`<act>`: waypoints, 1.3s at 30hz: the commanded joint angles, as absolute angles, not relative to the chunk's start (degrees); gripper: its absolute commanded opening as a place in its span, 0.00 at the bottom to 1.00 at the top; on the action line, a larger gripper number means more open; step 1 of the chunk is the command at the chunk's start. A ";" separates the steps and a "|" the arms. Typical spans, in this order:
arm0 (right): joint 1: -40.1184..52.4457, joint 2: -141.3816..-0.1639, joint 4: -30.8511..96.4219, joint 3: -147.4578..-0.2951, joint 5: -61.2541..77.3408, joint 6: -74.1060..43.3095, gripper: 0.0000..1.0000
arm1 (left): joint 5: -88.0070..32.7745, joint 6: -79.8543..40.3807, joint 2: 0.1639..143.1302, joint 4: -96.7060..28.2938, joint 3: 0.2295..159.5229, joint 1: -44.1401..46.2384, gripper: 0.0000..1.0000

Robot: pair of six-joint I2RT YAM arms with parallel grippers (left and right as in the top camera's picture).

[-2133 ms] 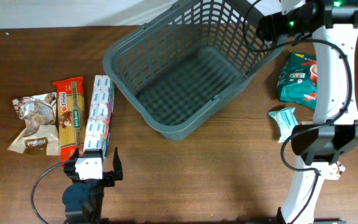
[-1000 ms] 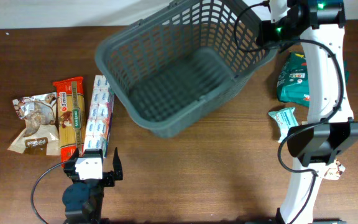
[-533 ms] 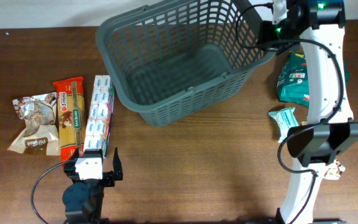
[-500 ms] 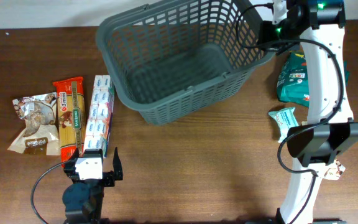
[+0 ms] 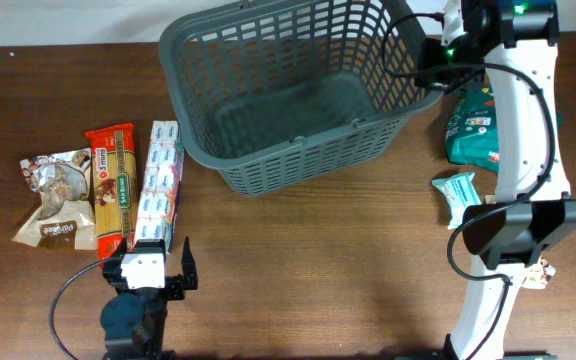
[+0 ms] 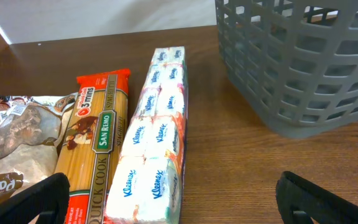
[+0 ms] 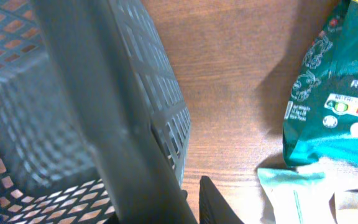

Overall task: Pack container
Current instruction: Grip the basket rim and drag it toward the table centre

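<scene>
1. One thing has changed: the container [image 5: 288,165] has swung round and slid toward the far edge of the bench [image 5: 318,280]. Two seconds ago it lay slantwise; now its long near wall slants less steeply, still rising toward the right.
2. The right claw [image 5: 426,68] sits at the container's far right rim and looks clamped on that wall. I judge it is towing the container into place. Packing has not begun, as the base is bare.
3. The left claw [image 6: 173,186] rests near left, fingers wide apart, holding nothing.
4. Left of the container lie a tissue strip [image 5: 158,185], a spaghetti pack [image 5: 111,185] and a brown snack bag [image 5: 56,200]. The tissue strip is near its left corner, not touching.
5. To its right lie a green bag [image 5: 478,125] and a small teal packet [image 5: 458,192], partly under the right arm, which must free the rim before reaching them.
</scene>
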State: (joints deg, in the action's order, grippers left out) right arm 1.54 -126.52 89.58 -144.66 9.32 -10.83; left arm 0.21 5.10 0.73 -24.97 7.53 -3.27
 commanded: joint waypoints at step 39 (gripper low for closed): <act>2.81 -123.66 96.75 -143.68 6.15 -31.59 0.04 | -0.43 5.65 0.34 -24.88 7.31 -3.09 0.99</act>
